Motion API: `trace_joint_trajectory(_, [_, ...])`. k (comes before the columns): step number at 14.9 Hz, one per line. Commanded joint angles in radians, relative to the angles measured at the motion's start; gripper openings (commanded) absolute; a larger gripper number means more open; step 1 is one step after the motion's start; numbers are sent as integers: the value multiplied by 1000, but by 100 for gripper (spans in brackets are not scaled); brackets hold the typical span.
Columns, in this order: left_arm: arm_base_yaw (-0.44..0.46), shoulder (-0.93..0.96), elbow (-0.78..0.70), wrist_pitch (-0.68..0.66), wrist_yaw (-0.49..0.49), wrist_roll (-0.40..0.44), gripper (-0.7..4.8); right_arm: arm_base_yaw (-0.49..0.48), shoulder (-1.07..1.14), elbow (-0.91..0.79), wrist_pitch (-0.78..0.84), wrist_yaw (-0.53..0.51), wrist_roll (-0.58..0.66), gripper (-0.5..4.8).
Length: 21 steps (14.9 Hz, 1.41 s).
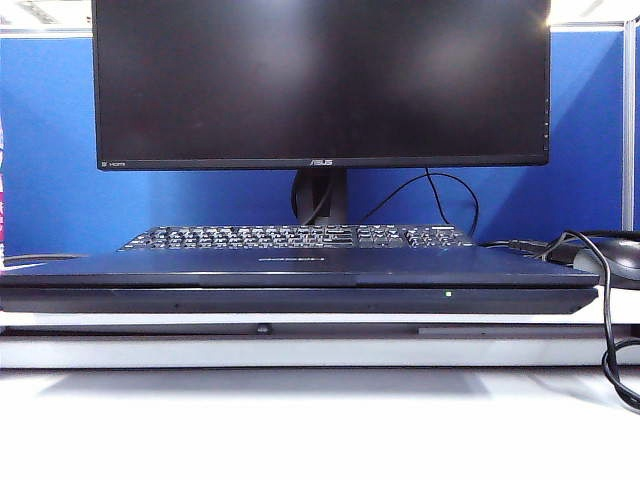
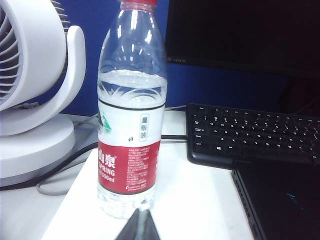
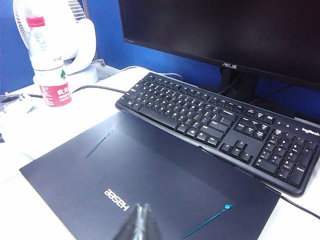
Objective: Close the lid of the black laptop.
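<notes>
Right pincer hovers over the lid, tips pressed together, nothing held. That lid lies flat on the black laptop, so the job looks finished! Left pincer, tips together too, sits off to the side facing a part-filled water bottle.

Both arms lie outside the exterior view; the monitor top is cropped.
</notes>
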Motion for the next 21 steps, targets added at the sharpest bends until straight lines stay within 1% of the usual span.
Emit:
trace_joint_trajectory(1, [0,-2,0,12,-2,3,-5,0,0,5,10,0,2,-5])
trace_joint_trajectory(12, [0,-2,0,12,-2,3,-5,-1,0,5,11,0,2,-5])
trace_joint_trajectory(13, [0,-2,0,12,-1,3,-5,-26,-12,5,3,0,-32,-5])
trace_joint_trajectory(14, [0,-2,0,12,-2,3,-5,-85,-37,5,-13,-20,-64,-5])
trace_joint_trajectory(15, [0,-2,0,12,-3,3,-5,-175,-58,3,-20,-26,-66,-5])
trace_joint_trajectory(17, [0,-2,0,12,0,3,-5,-446,-117,-34,-12,48,-70,-5])
trace_joint_trajectory(18, [0,-2,0,11,0,3,-5,-580,-153,-68,-14,35,-31,-5])
trace_joint_trajectory(19, [0,-2,0,12,0,3,-5,-690,-202,-109,-14,-21,17,-5])
trace_joint_trajectory(20, [0,-2,0,12,0,3,-5,-764,-248,-159,-8,-68,33,-5])
trace_joint_trajectory(21, [0,-2,0,11,0,3,-5,-803,-295,-222,0,-82,33,-5])
